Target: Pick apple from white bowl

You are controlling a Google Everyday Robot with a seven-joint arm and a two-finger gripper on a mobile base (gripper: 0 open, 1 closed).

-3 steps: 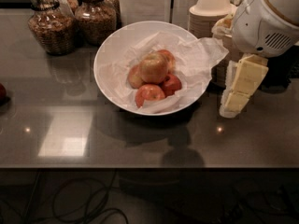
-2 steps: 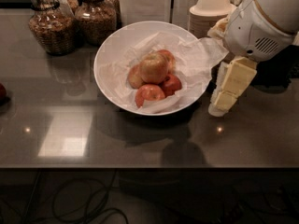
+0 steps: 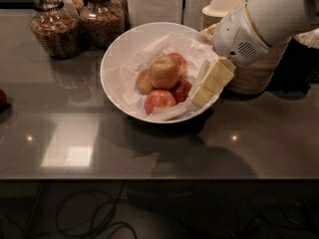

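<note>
1. The apple [image 3: 164, 72] lies in the middle of the white bowl [image 3: 117, 59], on top of the heap of fruit. It has not shifted over the last second.
2. It is the largest fruit there: round, pale yellow-orange with a reddish blush, a dimple on its upper side.
3. Four smaller apples [image 3: 160, 101] crowd round it and touch it. One is to the left, one on the near side, one to the right and one on the far right, all redder and partly hidden. That makes five fruits in all.
4. There is one white bowl, wide, shallow and glossy, lined with crinkled white paper [image 3: 149, 46]. It stands where it stood before on the grey counter [image 3: 149, 148].
5. The gripper [image 3: 202, 94] has moved. A second ago it hung over the counter to the right of the bowl. Now it has come left and farther in, slanting down over the bowl's right rim, its pale yellow tip above the paper just right of the fruit. It is apart from the apple and holds nothing visible. It is spread wide open.
6. The white arm [image 3: 264, 24] reaches in from the far right.
7. Behind the arm are two stacks of beige bowls [image 3: 256, 73].
8. At the far left stand two glass jars [image 3: 55, 31] in front, with more behind them.
</note>
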